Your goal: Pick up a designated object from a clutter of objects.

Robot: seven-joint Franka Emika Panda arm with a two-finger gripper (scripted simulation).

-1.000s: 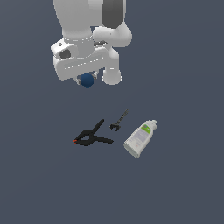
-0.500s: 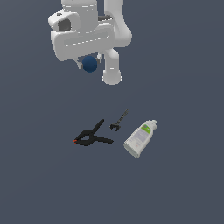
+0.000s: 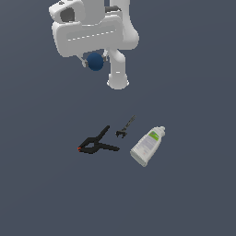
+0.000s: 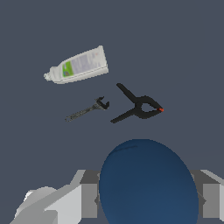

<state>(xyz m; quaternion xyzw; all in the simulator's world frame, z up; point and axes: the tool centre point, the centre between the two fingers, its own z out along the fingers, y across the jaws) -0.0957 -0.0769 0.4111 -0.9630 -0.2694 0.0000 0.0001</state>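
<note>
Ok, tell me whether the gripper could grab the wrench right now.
Probably not: the gripper is shut on the blue ball, raised well clear of the wrench. Nothing covers the wrench, though.

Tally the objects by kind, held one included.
Ball: 1, held in the gripper
Clamp: 1
Wrench: 1
Bottle: 1
Total: 4

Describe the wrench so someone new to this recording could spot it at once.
Start at the white bottle lying on the dark floor. Between it and the black clamp lies the wrench, touching neither. It is the thinnest of the three: a dark sliver with a small forked head.
</note>
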